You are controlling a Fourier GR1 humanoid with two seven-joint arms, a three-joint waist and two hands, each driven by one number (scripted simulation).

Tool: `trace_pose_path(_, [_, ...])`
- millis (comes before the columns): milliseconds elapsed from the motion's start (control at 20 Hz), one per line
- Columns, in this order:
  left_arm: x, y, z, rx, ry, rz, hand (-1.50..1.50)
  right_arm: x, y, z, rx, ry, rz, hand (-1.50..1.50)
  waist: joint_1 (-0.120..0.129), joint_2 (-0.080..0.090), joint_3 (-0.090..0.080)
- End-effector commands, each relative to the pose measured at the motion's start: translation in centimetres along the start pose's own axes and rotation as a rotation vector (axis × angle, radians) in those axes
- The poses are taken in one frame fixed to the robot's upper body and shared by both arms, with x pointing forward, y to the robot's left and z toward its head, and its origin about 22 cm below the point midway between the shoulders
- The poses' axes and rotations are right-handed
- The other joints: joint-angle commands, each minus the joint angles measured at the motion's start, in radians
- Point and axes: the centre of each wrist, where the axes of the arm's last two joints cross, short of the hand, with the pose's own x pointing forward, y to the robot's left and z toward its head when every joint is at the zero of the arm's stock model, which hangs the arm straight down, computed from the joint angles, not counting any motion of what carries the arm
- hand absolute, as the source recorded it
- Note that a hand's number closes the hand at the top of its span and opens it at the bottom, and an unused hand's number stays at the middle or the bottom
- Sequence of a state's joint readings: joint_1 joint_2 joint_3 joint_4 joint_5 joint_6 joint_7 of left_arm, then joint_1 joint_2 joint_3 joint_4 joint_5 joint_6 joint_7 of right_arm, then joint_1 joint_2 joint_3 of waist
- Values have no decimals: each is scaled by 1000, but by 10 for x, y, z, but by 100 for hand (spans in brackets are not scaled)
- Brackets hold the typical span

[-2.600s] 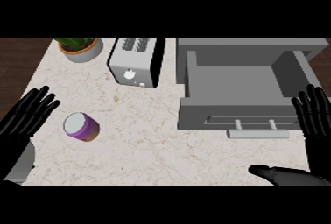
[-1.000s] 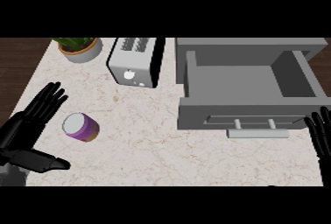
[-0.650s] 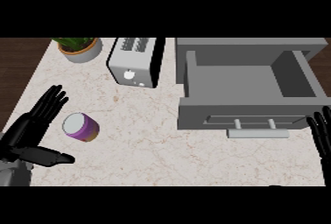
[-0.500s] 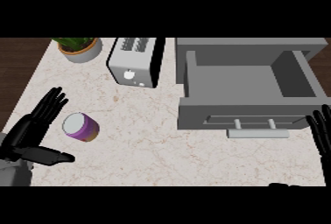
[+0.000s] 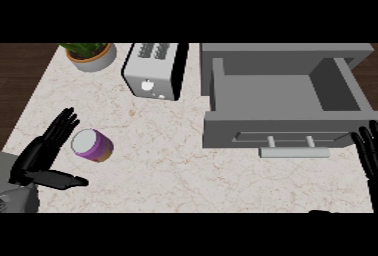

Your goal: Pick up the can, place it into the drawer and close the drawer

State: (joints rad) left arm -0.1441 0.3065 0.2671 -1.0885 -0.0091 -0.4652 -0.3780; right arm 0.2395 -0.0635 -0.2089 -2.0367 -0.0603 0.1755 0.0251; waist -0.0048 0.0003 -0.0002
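Left hand (image 5: 44,152), fingers spread wide with the thumb out, sits just beside the purple can (image 5: 92,145) standing on the surface, so the pick-up is in hand and, I judge, next calls for closing round it.

Purple can (image 5: 92,145) — white top; grey drawer (image 5: 284,97); beige-veined marble counter (image 5: 170,165).

Can (image 5: 92,145) standing on the counter (image 5: 170,165) at the left, left hand (image 5: 46,152) just beside it on its left, toaster (image 5: 153,70) behind it, plant pot (image 5: 91,54) left of the toaster, open drawer (image 5: 284,107) on the right, right hand (image 5: 367,152) at the right edge.
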Motion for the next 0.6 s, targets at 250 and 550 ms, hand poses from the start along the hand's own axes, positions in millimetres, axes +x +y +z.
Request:
trace_pose_path(250, [-36, 16, 15, -1, 22, 23, -150, -8, -1, 4, -8, -13, 6, -150, -2, 1, 0])
trace_pose_path(550, [-44, 27, 23, 7, 50, 16, -150, 4, -8, 2, 6, -15, 19, -150, 0, 0, 0])
